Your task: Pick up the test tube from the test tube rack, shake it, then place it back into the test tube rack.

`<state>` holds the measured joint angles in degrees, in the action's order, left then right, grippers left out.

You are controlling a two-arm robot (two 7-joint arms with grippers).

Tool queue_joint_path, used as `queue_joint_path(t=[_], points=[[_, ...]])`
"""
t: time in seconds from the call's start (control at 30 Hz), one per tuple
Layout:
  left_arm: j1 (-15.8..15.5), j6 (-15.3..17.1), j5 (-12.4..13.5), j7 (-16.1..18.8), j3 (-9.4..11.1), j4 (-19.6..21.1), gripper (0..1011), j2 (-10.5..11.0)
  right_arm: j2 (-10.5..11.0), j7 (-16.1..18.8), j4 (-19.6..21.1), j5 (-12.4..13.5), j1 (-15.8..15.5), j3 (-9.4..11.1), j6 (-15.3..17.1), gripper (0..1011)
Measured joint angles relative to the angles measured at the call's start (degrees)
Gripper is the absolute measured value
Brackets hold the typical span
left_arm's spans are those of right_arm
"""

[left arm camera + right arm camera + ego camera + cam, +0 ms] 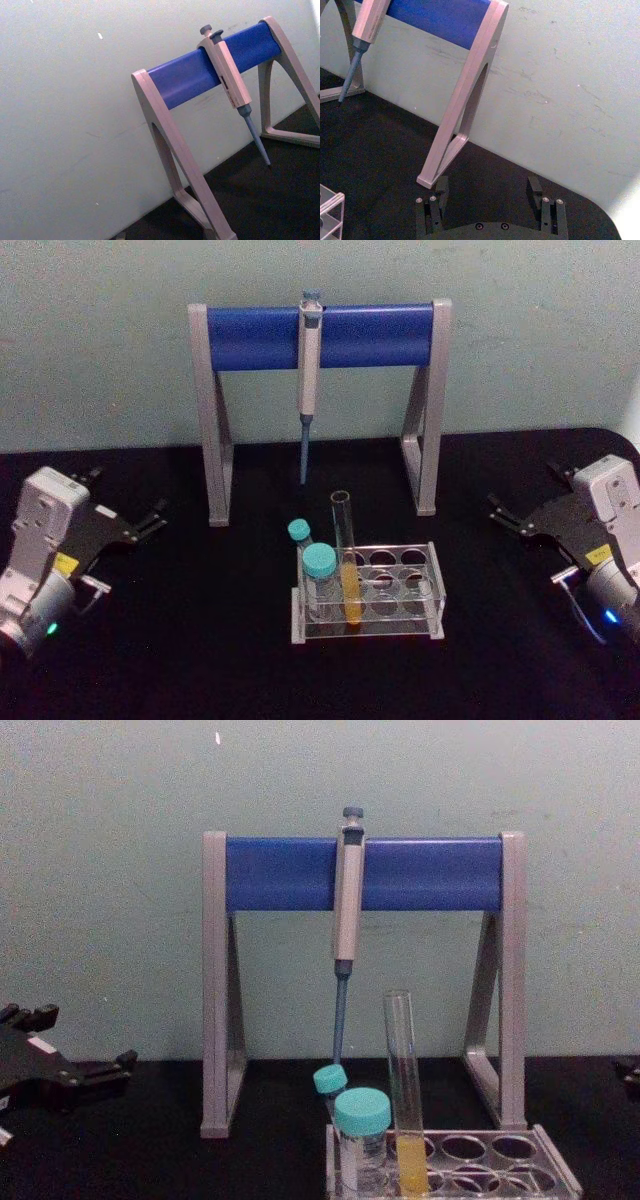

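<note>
Head view: black counter (200, 650), both arms low at the sides, task things in the middle.
Left gripper (128, 496): at the counter's left side, jaws spread apart, gripping nothing, aimed inward and toward the wall; seen from the chest too (80, 1040).
Right gripper (525, 490): at the counter's right side, mirrored pose; right wrist view (487, 195) shows jaws wide open with bare counter between them.
Test tube: tall slim clear glass test tube (344, 540), no cap, yellow-orange liquid in its lower part, upright in a hole of the rack; between the two sets of jaws, well apart from both, touched by neither. Chest view (402, 1060) shows it rising well above the rack top.
Test tube rack: low clear plastic test tube rack (425, 552) with round holes, flat on the counter, to the right of the left jaws and to the left of the right jaws; its corner shows in the right wrist view (331, 210), off to one side of the open jaws.
Vials: two short clear teal-capped vials (320, 565) at the rack's left end, just beside the tube, on the left-jaws side.
Stand: blue-and-grey pipette stand (250, 336) beyond both jaws, by the wall.
Pipette: grey pipette (310, 360) hanging from the stand's bar, tip down.
</note>
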<state>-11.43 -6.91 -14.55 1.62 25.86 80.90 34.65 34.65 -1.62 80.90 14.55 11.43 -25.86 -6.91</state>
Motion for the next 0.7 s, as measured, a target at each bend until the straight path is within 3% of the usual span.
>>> queue_joint_path(t=[0.7], points=[[0.0, 0.0, 0.0, 0.0, 0.0, 0.0, 1001, 0.0, 0.0, 0.0, 0.0, 0.0, 0.0, 0.0, 0.0, 1000]])
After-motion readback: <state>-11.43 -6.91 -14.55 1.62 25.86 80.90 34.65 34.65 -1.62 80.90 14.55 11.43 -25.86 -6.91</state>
